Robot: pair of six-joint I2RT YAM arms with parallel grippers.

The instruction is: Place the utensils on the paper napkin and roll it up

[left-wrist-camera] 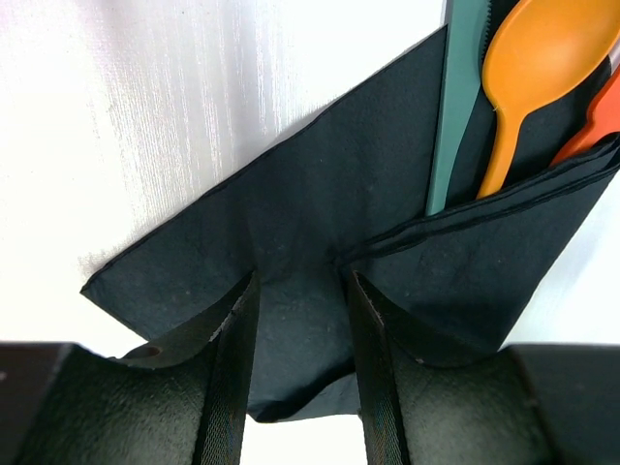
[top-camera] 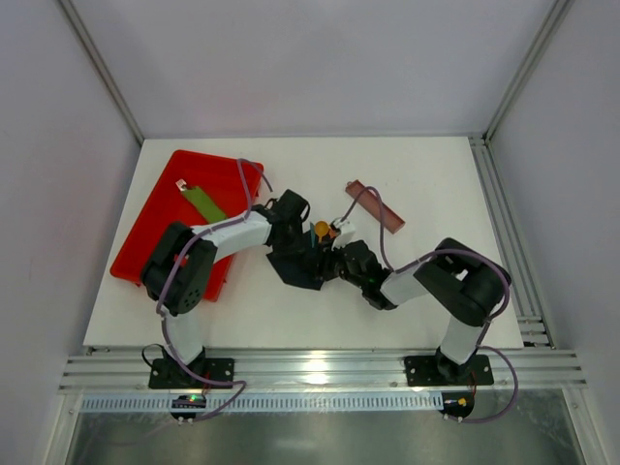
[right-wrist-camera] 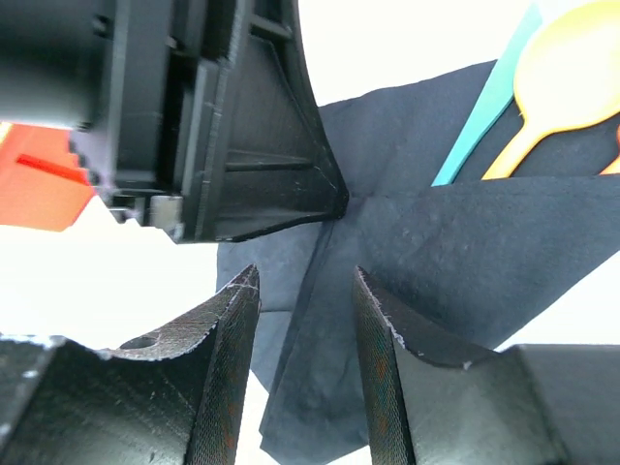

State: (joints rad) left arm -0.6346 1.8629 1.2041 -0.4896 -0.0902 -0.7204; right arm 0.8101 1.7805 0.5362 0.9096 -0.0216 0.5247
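Observation:
The black paper napkin point(top-camera: 294, 266) lies mid-table, with one flap folded over the utensils' handles point(left-wrist-camera: 465, 262). An orange spoon point(left-wrist-camera: 542, 68), a teal knife point(left-wrist-camera: 460, 107) and an orange-red piece point(left-wrist-camera: 596, 121) stick out of the fold. They also show in the right wrist view: spoon point(right-wrist-camera: 567, 82), knife point(right-wrist-camera: 489, 107). My left gripper point(left-wrist-camera: 300, 281) is open, its jaws standing apart over the napkin's lower part. My right gripper point(right-wrist-camera: 305, 276) is open over the folded edge, facing the left gripper's body point(right-wrist-camera: 232, 126). In the top view the two grippers, left point(top-camera: 298, 242) and right point(top-camera: 336, 262), meet over the napkin.
A red tray point(top-camera: 155, 228) sits at the left under my left arm, with a flat green piece point(top-camera: 205, 203) in it. A long narrow brown tray point(top-camera: 376, 205) lies right of centre, behind the napkin. Walls stand on three sides of the table.

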